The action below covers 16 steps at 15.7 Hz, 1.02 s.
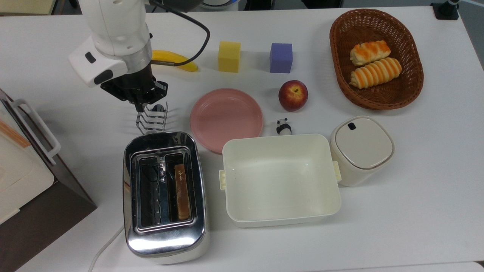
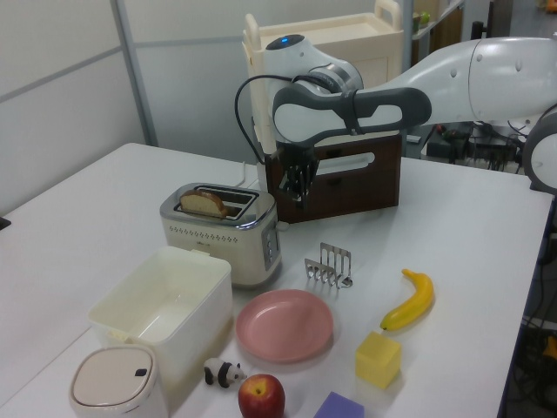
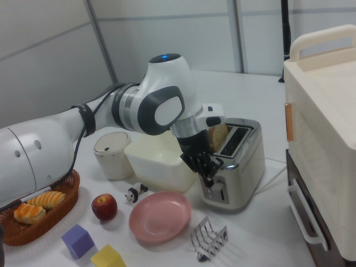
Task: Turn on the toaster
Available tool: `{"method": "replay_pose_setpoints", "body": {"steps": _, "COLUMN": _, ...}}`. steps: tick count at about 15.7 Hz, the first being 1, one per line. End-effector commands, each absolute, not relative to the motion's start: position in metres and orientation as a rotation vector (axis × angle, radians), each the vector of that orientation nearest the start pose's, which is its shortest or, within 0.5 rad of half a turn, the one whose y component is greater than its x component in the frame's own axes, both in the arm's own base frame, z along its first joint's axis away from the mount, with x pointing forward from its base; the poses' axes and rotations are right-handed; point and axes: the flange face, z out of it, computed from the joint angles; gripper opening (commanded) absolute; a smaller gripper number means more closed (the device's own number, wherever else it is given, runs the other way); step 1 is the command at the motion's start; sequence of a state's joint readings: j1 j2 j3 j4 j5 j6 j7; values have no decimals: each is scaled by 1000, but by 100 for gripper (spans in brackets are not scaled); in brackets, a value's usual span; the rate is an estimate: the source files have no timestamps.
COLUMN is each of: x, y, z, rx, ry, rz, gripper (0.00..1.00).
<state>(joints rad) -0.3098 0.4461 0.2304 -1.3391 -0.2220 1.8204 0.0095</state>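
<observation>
The black gripper [image 1: 141,107] has its fingers pinched narrow, holding nothing, tips pointing down just above the small wire toast rack [image 1: 152,118]. Just beyond the rack from the fingertips sits the toaster [image 1: 164,196], rounded mirror-bright chrome, one browned slice of toast [image 1: 182,191] standing in a slot. A smooth pink plate [image 1: 226,118] lies beside them.
</observation>
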Motion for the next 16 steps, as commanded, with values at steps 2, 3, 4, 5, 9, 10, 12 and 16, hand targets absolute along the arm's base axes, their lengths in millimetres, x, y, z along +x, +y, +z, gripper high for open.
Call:
{"method": "replay_pose_setpoints", "body": {"steps": 2, "x": 696, "y": -95, "z": 479, "rx": -3275, "ry": 53, "rz": -155, "gripper": 0}}
{"method": "replay_pose_setpoints", "body": {"steps": 3, "x": 697, "y": -95, "z": 478, "rx": -3274, "ry": 49, "rz": -163, "gripper": 0}}
{"method": "replay_pose_setpoints", "body": {"steps": 4, "x": 698, "y": -94, "z": 476, "rx": -3275, "ry": 46, "rz": -161, "gripper": 0}}
{"method": "replay_pose_setpoints", "body": {"steps": 5, "x": 698, "y": -94, "z": 473, "rx": -3275, "ry": 43, "rz": -156, "gripper": 0}}
{"method": "replay_pose_setpoints", "body": {"steps": 9, "x": 700, "y": -86, "z": 469, "rx": -3280, "ry": 21, "rz": -145, "gripper": 0}}
{"method": "replay_pose_setpoints", "body": {"steps": 10, "x": 702, "y": -86, "z": 461, "rx": -3289, "ry": 12, "rz": -129, "gripper": 0}}
{"method": "replay_pose_setpoints", "body": {"steps": 12, "x": 703, "y": -86, "z": 457, "rx": -3296, "ry": 5, "rz": -120, "gripper": 0}}
{"method": "replay_pose_setpoints", "body": {"steps": 16, "x": 704, "y": -86, "z": 454, "rx": -3296, "ry": -2, "rz": -117, "gripper": 0}}
